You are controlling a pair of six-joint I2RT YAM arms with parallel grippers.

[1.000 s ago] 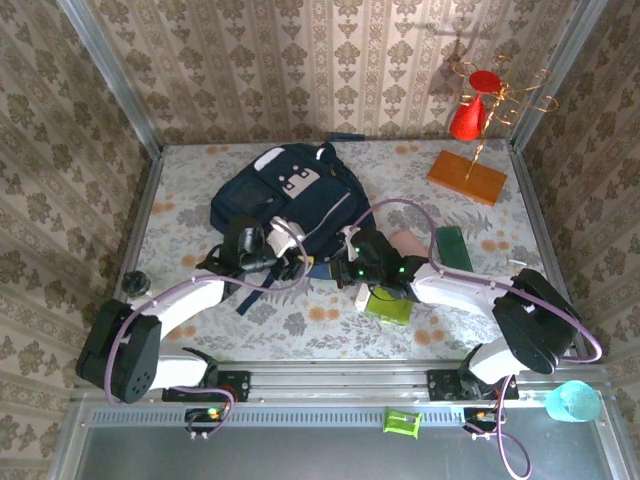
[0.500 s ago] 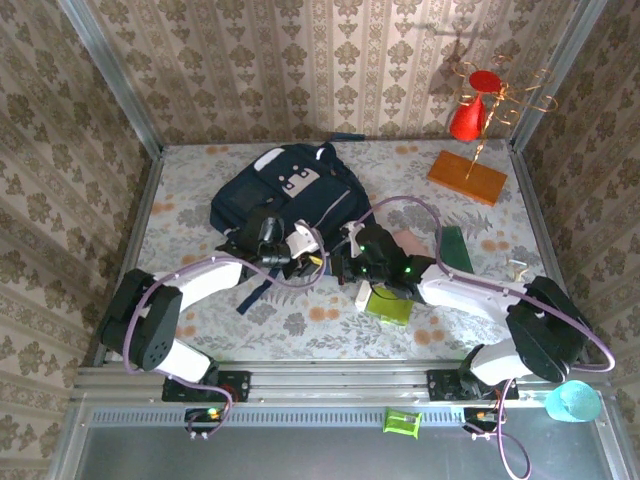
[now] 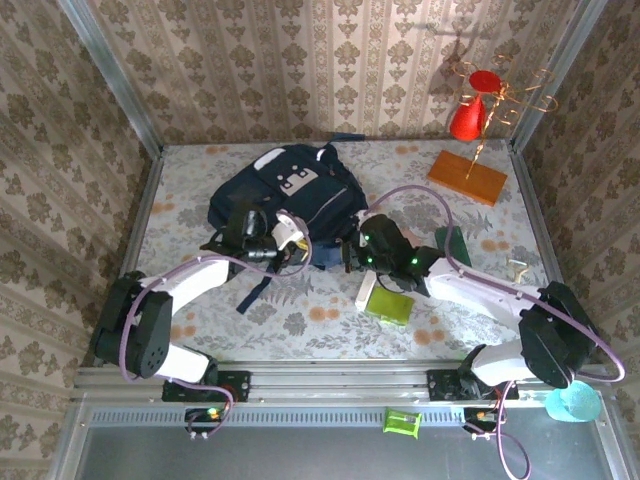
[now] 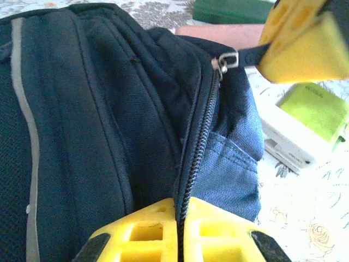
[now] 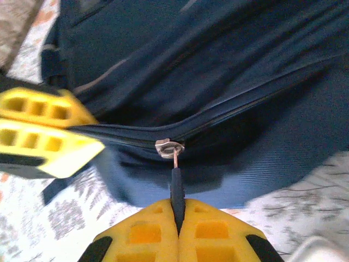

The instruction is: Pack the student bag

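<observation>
Right gripper (image 5: pixel 178 221) clamps the zip pull (image 5: pixel 176 184); left gripper (image 4: pixel 181 218) pinches the student bag (image 4: pixel 98 120) seam. Bag looks partly zipped; some zipping remains

One student bag (image 3: pixel 290 195), two end effectors (image 4: pixel 182 218) (image 5: pixel 177 221), one orange board (image 3: pixel 468 177)

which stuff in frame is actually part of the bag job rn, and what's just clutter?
In use: student bag, zipper pull, left gripper pinching the seam, right gripper on the pull.
Lying about: lime-green book, dark green box, orange board, red cone, teal cup.
</observation>
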